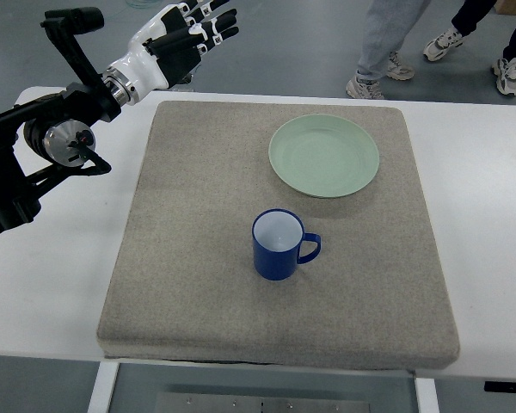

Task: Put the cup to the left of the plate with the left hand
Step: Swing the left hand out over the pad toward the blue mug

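A blue cup (279, 245) with a white inside stands upright on the grey mat (189, 258), its handle pointing right. A pale green plate (324, 156) lies on the mat behind and to the right of the cup. My left hand (189, 34) hovers over the table's far left edge, well away from the cup, its fingers stretched out and holding nothing. Its black arm comes in from the left edge.
The mat covers most of a white table (52, 284). Two people's legs and shoes (387, 69) stand on the floor beyond the table's far edge, at the upper right.
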`<state>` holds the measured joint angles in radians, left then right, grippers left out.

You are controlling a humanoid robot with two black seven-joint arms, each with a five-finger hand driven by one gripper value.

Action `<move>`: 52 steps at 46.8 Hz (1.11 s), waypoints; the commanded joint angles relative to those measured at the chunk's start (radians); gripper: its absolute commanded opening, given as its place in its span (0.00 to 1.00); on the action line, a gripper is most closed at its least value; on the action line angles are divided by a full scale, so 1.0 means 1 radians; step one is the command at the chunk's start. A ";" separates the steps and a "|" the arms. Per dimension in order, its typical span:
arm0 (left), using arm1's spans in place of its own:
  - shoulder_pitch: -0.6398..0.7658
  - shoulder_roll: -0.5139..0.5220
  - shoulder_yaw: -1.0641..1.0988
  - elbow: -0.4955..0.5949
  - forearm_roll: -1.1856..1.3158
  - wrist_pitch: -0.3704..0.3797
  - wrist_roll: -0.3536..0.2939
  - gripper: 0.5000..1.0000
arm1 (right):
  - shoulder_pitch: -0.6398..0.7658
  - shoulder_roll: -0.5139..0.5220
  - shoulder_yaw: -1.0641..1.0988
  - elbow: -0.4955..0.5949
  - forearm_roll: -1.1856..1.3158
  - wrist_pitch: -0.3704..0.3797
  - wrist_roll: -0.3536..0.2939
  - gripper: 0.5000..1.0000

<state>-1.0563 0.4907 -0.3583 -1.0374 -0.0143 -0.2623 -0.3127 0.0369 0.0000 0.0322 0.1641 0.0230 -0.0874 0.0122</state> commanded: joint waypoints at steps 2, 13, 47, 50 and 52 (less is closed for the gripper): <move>-0.001 0.037 0.024 -0.039 0.079 -0.060 0.000 0.99 | 0.000 0.000 0.000 0.000 0.000 0.000 0.000 0.87; 0.010 0.083 0.073 -0.078 0.240 -0.205 0.000 0.99 | 0.000 0.000 0.000 0.000 0.000 0.000 0.000 0.87; 0.171 0.163 0.096 -0.182 0.464 -0.276 -0.011 0.99 | 0.000 0.000 0.000 0.002 0.000 0.000 -0.001 0.87; 0.182 0.158 0.096 -0.182 0.470 -0.276 -0.011 0.99 | 0.000 0.000 0.000 0.000 0.000 0.000 0.000 0.87; 0.188 0.158 0.097 -0.182 0.471 -0.276 -0.011 0.99 | 0.000 0.000 0.000 0.000 0.000 0.000 -0.001 0.87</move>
<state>-0.8779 0.6504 -0.2626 -1.2193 0.4535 -0.5386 -0.3235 0.0369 0.0000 0.0322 0.1646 0.0230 -0.0874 0.0120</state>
